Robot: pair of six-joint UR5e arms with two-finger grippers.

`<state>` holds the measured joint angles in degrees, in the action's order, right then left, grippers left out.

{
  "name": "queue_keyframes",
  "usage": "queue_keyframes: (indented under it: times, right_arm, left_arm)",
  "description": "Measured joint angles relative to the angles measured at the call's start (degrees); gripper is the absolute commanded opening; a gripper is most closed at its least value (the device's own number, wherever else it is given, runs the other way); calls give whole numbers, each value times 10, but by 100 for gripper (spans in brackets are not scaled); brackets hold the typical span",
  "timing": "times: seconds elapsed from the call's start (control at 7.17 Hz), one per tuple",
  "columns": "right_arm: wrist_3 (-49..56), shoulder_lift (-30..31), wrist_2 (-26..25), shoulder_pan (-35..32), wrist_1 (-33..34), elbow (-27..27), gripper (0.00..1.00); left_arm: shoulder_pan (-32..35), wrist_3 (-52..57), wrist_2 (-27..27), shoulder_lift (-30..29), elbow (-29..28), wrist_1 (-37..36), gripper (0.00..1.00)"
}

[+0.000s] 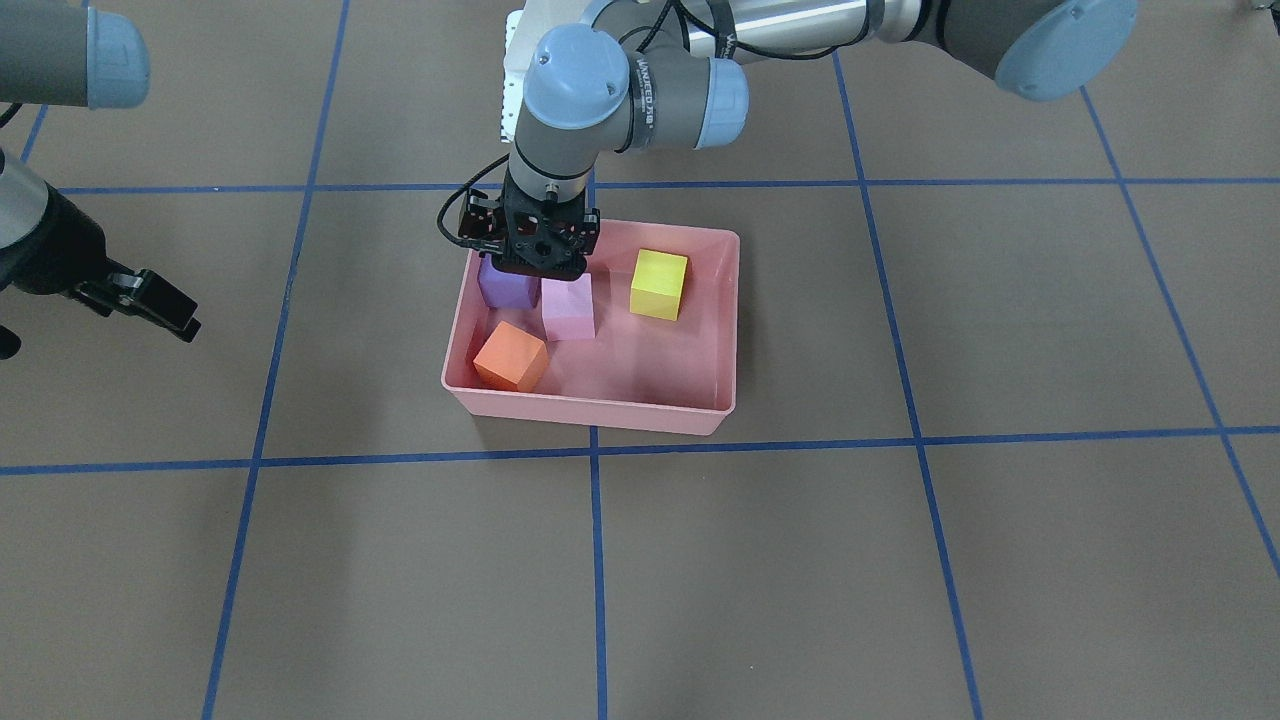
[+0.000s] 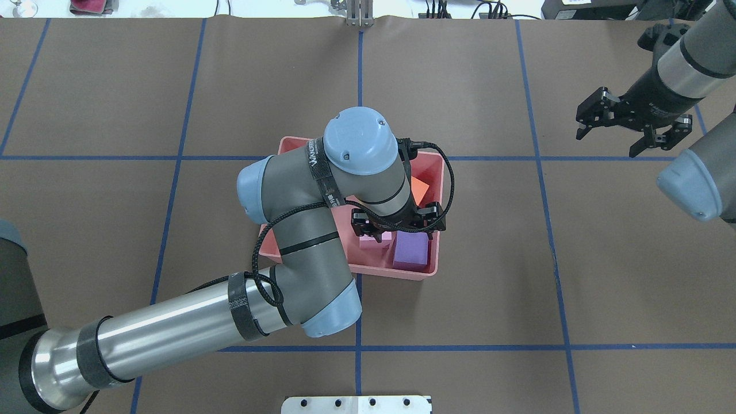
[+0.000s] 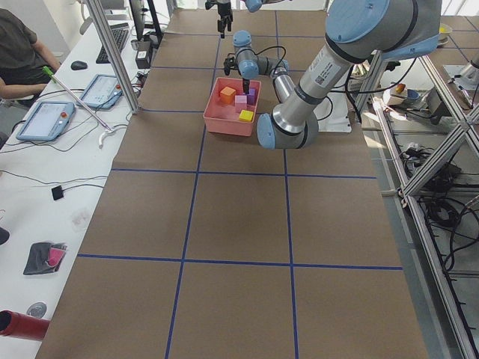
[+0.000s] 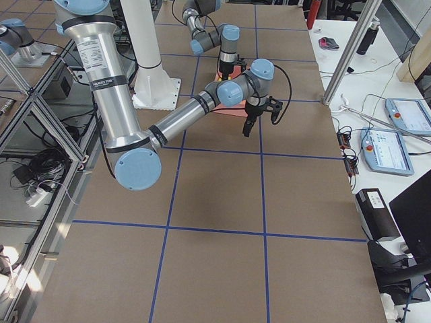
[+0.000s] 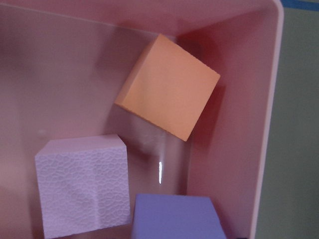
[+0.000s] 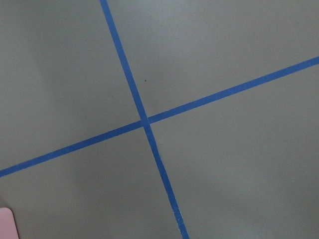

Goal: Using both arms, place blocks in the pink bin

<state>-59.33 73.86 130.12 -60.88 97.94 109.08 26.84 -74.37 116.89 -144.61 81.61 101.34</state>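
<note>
The pink bin stands mid-table and holds all the blocks: purple, light pink, orange and yellow. My left gripper hangs open and empty just above the purple and light pink blocks at the bin's robot-side end, also seen in the overhead view. The left wrist view shows the orange block, light pink block and purple block resting on the bin floor. My right gripper is open and empty, far off to the side above bare table.
Blue tape lines grid the brown table. The left arm's wrist joints lie over the bin's left part in the overhead view. The white pedestal base stands behind the bin. An operators' desk with tablets runs along the far side.
</note>
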Motion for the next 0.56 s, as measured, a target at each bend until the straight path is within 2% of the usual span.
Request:
queue_keyframes:
  times: [0.28,0.42,0.56]
  right_arm:
    - [8,0,-1,-5,0,-3,100]
    - [38,0,-1,-16,0,-12,100]
    - [91,2,-1,-32,0,-30,100]
  left_arm:
    - [22,2,6,12,30,-3,100]
    - [48,15,19,44,60,-5,100]
    - [85,55,40,102,104,-6,100]
